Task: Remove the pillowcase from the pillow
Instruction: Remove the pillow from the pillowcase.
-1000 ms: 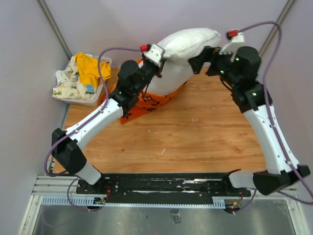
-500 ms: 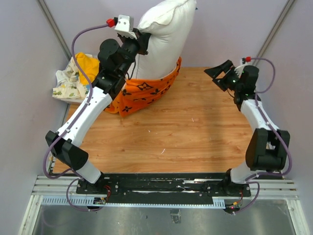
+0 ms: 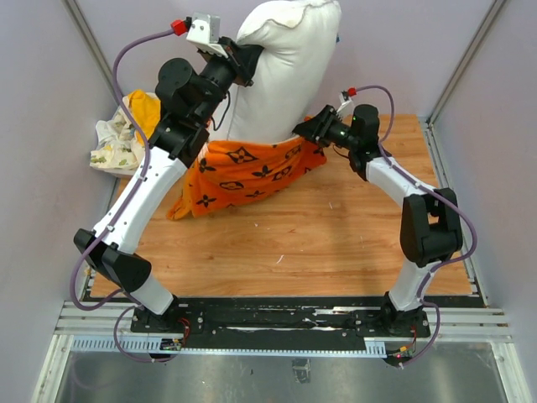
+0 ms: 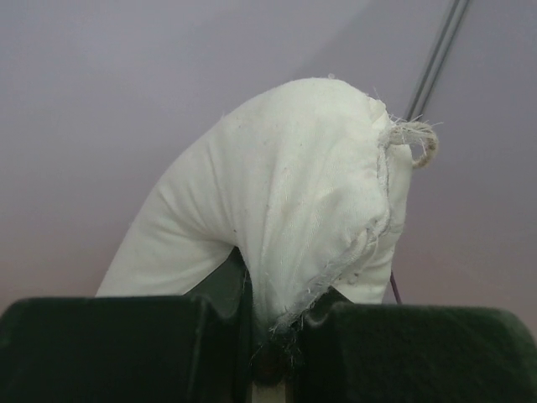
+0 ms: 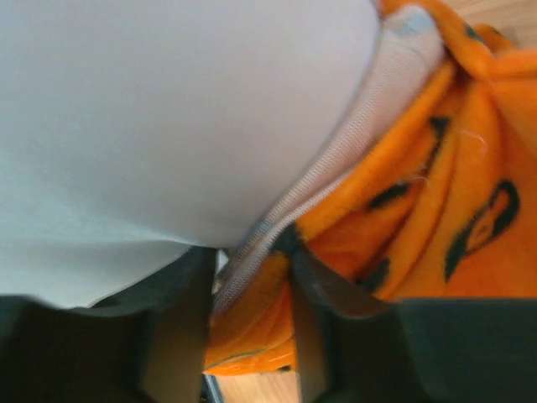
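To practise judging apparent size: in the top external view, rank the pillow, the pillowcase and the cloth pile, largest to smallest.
1. pillow, though held up nearer the camera, so its lead is unsure.
2. pillowcase.
3. cloth pile, clearly smallest.

The big white pillow point(image 3: 281, 75) stands tall at the far middle. The orange pillowcase point(image 3: 243, 172) is bunched around its bottom. A heap of cloths point(image 3: 126, 138) fills the far left corner. The near wood of the table point(image 3: 319, 252) is open to pass.
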Controlling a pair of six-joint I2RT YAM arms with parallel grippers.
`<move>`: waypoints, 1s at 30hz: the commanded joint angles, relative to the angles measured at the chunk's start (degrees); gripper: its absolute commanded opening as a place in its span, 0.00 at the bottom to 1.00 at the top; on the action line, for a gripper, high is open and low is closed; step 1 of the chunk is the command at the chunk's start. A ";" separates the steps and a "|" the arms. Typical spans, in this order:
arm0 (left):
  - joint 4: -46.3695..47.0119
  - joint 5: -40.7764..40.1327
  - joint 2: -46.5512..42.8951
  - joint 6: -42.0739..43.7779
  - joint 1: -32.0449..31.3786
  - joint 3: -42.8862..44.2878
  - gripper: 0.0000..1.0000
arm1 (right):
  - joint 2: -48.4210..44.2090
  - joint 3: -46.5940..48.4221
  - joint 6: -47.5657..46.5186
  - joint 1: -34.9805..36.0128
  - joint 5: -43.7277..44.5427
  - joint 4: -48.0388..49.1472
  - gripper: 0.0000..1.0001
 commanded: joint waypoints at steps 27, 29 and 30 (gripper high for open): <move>10.87 -10.56 3.75 10.37 0.10 19.81 0.00 | -8.14 -9.67 -26.78 8.12 10.98 -30.17 0.47; 10.10 -9.00 4.31 10.43 0.10 19.62 0.00 | -11.83 -6.91 -29.31 7.98 13.02 -33.20 0.76; 9.15 -8.46 5.10 10.32 0.10 20.28 0.00 | -14.61 -5.94 -30.75 7.99 13.42 -33.95 0.84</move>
